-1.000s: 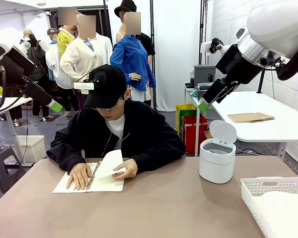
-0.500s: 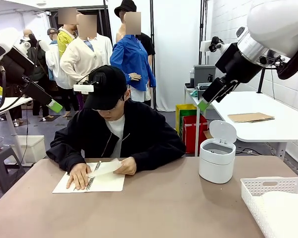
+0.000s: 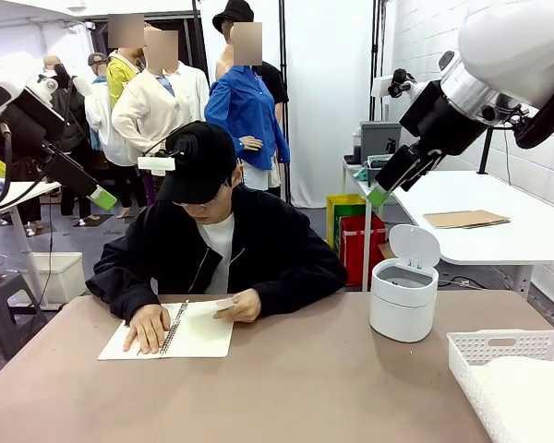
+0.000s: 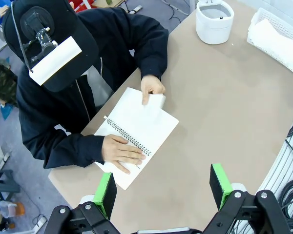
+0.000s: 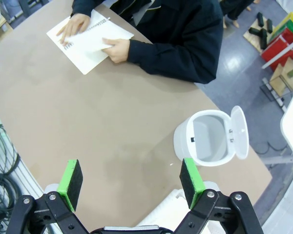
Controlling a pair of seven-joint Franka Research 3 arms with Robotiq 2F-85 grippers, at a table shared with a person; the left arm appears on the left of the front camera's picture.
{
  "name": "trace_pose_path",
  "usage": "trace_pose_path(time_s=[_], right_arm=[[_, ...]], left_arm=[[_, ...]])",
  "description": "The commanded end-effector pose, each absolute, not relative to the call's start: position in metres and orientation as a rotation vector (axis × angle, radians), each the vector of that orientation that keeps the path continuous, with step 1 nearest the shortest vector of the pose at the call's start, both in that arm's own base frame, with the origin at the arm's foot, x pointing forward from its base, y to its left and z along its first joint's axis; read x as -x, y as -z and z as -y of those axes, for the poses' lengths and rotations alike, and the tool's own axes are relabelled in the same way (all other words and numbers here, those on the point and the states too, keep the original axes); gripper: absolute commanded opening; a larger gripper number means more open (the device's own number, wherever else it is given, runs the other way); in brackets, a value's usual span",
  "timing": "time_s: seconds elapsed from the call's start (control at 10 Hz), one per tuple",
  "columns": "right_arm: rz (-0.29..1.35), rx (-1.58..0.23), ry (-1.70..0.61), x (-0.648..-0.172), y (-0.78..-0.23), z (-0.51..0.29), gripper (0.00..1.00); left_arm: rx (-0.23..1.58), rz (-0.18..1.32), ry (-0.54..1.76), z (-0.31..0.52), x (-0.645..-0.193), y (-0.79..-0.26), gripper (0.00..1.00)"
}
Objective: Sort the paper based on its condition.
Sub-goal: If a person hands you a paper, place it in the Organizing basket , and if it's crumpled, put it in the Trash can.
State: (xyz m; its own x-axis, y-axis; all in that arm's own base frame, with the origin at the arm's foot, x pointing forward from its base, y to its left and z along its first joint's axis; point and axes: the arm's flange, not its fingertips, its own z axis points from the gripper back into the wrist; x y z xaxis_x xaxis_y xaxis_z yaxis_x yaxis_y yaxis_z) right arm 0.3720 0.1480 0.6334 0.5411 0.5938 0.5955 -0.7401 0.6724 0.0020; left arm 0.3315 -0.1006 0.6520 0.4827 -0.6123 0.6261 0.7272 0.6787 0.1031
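Observation:
An open spiral notebook lies on the table in front of the person, whose hands both rest on it. One hand holds a white page by its far corner. White paper lies in the white basket at the near right. My left gripper hangs open high above the table's left side, its green pad seen in the front view. My right gripper is open and empty, high above the right side, over the table near the bin.
A white bin with its lid up stands at the far right of the brown table; it looks empty inside in the right wrist view. Bare tabletop spreads between notebook, bin and basket. Cables hang off the table's near edge.
The person has lowered the raised notebook page and still holds its far corner. Neither arm has moved.

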Motion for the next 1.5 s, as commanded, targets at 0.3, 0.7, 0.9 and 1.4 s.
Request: trace_pose_path(time_s=[0.3, 0.7, 0.9, 1.4], right_arm=[[0.598, -0.268, -0.804, -0.3720, -0.6329, -0.1481, 1.00], [0.598, -0.268, -0.804, -0.3720, -0.6329, -0.1481, 1.00], [0.598, -0.268, -0.804, -0.3720, -0.6329, -0.1481, 1.00], [0.598, -0.268, -0.804, -0.3720, -0.6329, -0.1481, 1.00]], left_arm=[[0.180, 0.682, 0.808, 0.1027, -0.3296, -0.6525, 1.00], [0.180, 0.682, 0.808, 0.1027, -0.3296, -0.6525, 1.00], [0.180, 0.682, 0.808, 0.1027, -0.3296, -0.6525, 1.00], [0.180, 0.682, 0.808, 0.1027, -0.3296, -0.6525, 1.00]])
